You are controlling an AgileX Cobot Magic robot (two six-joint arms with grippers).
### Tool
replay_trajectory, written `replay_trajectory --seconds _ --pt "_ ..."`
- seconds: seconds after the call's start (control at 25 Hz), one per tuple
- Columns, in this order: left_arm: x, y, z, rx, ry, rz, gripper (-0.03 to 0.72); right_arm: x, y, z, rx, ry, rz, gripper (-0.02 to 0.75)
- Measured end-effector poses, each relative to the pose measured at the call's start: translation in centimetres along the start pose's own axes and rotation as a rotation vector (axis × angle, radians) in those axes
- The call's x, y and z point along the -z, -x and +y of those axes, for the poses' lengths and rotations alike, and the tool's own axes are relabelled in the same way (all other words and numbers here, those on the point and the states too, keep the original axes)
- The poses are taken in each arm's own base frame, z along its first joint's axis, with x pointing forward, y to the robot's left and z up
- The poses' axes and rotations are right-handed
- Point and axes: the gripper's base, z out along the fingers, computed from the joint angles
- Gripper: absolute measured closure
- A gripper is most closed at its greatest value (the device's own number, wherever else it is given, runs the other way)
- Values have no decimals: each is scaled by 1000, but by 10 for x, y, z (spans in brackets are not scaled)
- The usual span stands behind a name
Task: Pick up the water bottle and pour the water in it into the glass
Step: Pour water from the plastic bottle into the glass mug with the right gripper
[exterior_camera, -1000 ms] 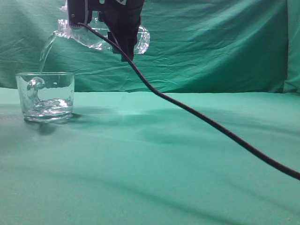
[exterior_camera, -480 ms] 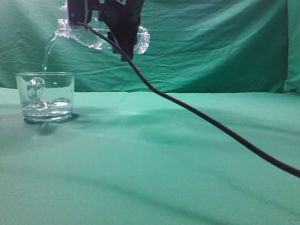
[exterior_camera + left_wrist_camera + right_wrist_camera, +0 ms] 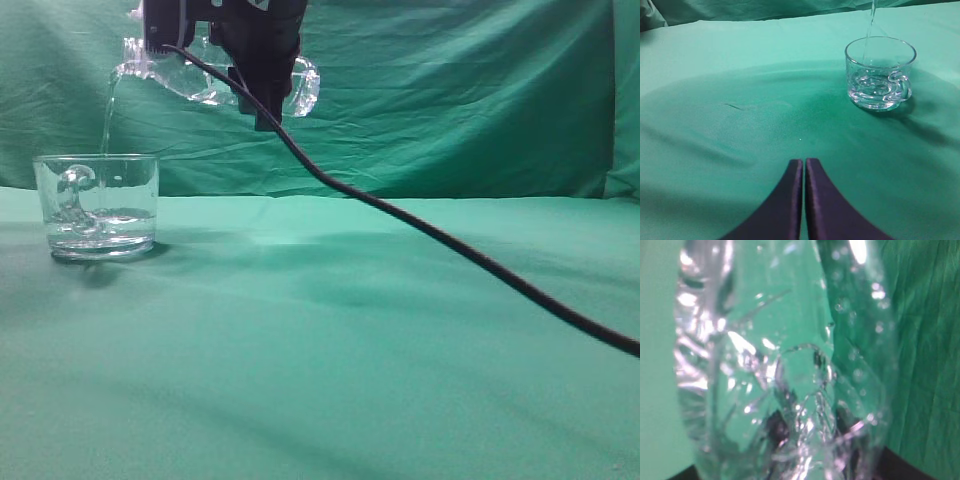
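Note:
My right gripper [image 3: 230,45] is shut on the water bottle [image 3: 205,82] and holds it tipped on its side high above the table, neck to the left. A thin stream of water [image 3: 107,115] falls from the neck into the glass [image 3: 97,205], which stands on the green cloth at the left with water in its bottom. In the right wrist view the clear bottle [image 3: 785,365] fills the frame and hides the fingers. In the left wrist view my left gripper [image 3: 804,162] is shut and empty, well above the cloth, with the glass [image 3: 880,72] ahead to its right.
A black cable [image 3: 450,260] hangs from the right arm and slants down to the right edge. Green cloth [image 3: 330,340] covers the table and a green curtain [image 3: 450,90] hangs behind.
The stream of water has thinned and falls more steeply. The water in the glass has settled and stands a little higher. The bottle and both arms have barely moved.

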Motion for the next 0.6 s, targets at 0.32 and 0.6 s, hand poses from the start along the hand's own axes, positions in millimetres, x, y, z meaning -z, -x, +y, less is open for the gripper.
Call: replay_trajectory --seconds 0.32,0.6 --pt "0 0 0 0 0 0 688 0 0 5 -279 52 5 461" --pt "0 0 0 0 0 0 688 33 -5 -30 -852 78 27 461"
